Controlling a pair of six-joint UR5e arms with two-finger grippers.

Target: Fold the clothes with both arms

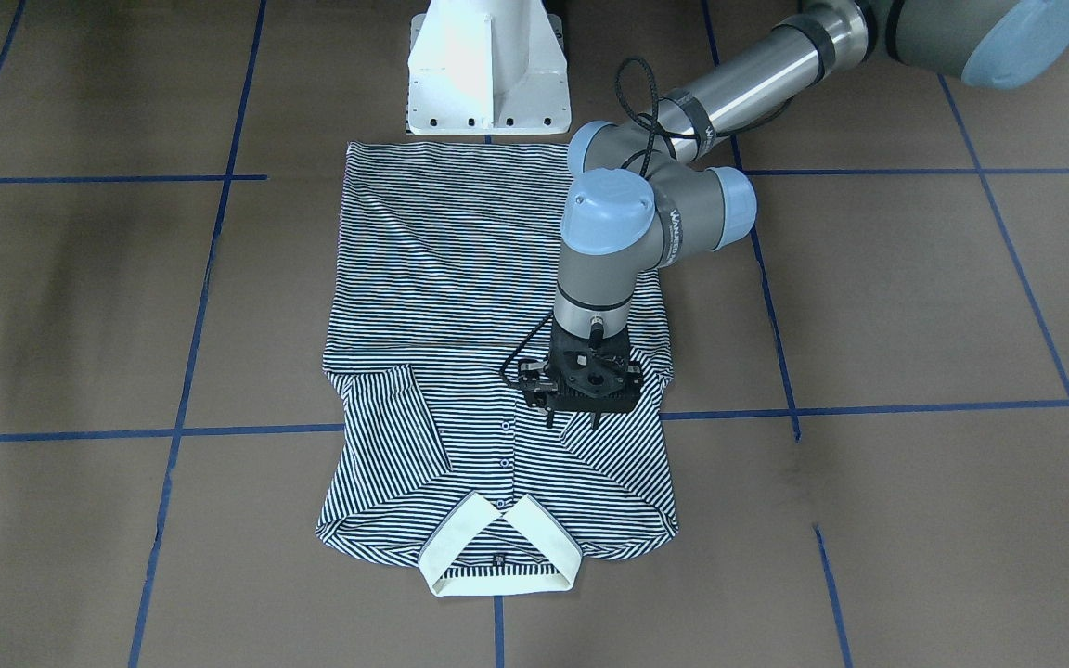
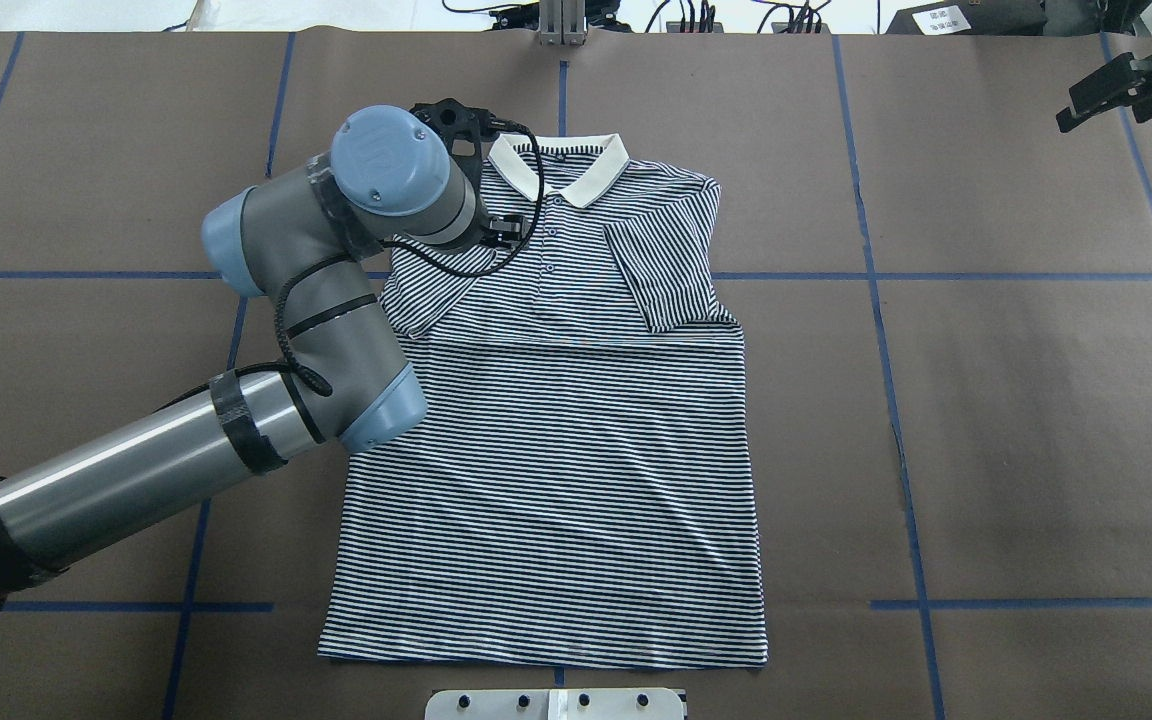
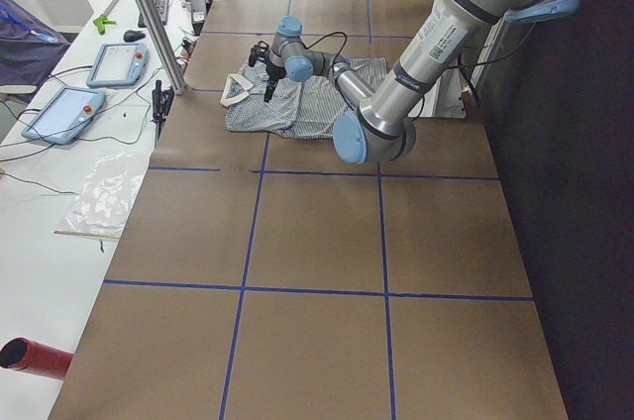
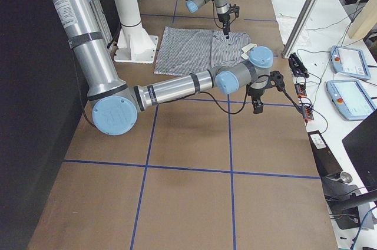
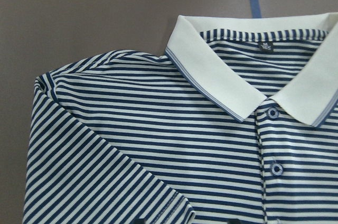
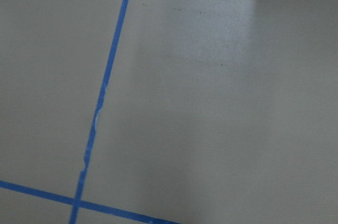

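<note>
The striped polo shirt (image 1: 460,278) lies flat and face up on the brown table, with both short sleeves folded in over the chest. Its cream collar (image 1: 497,547) points away from the robot's base. My left gripper (image 1: 573,422) hangs fingers-down just over the folded sleeve (image 1: 609,455) beside the button placket, open and holding nothing. The left wrist view shows the collar (image 5: 211,76), two buttons and that sleeve's hem. My right gripper (image 2: 1076,112) hovers well off to the shirt's side, over bare table (image 6: 211,102), and looks open and empty (image 4: 257,109).
The white pedestal base (image 1: 488,74) stands just behind the shirt's hem. Blue tape lines (image 1: 191,431) grid the table. Past the far edge a side bench carries teach pendants (image 3: 64,113), cables and a metal post (image 3: 149,19). A red cylinder (image 3: 35,356) lies at a corner.
</note>
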